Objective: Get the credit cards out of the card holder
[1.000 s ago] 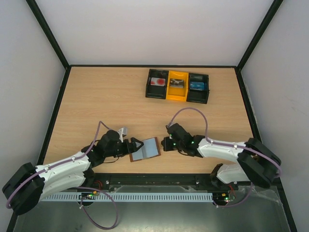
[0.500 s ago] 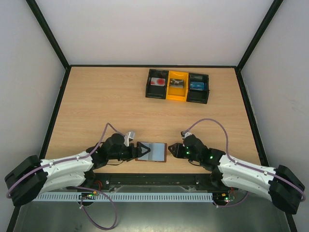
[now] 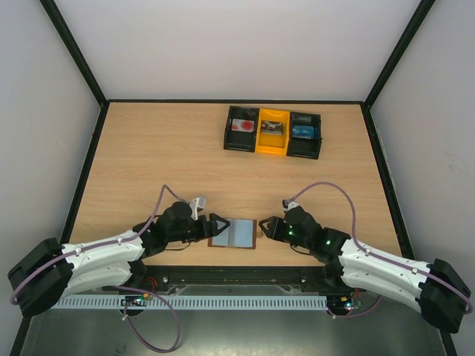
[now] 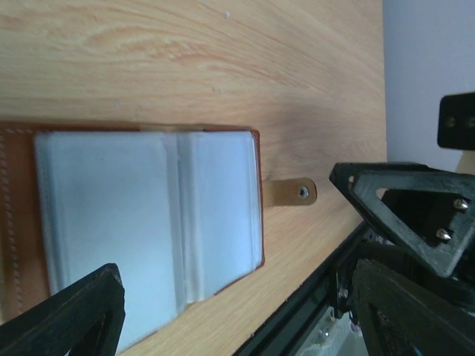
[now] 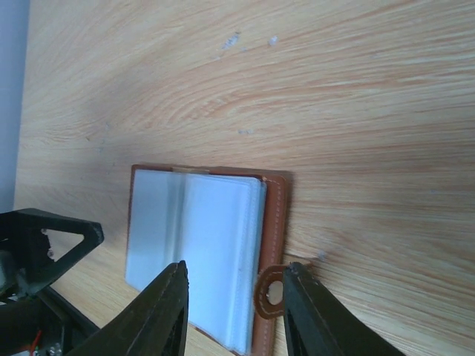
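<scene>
Top external view: the card holder [image 3: 233,233] lies open and flat on the table [image 3: 148,163] near its front edge, between both grippers. Left gripper [image 3: 213,228]: jaws wide, holding nothing, just beside the holder. Right gripper [image 3: 264,227]: jaws partly parted astride the snap tab [image 5: 272,290], not clamped. Visible sleeves appear empty. Credit cards [image 3: 243,125] sit in the far tray [image 3: 226,135]. Judgement: extraction near complete; the next move calls for leafing the sleeves to confirm. No legible writing
</scene>
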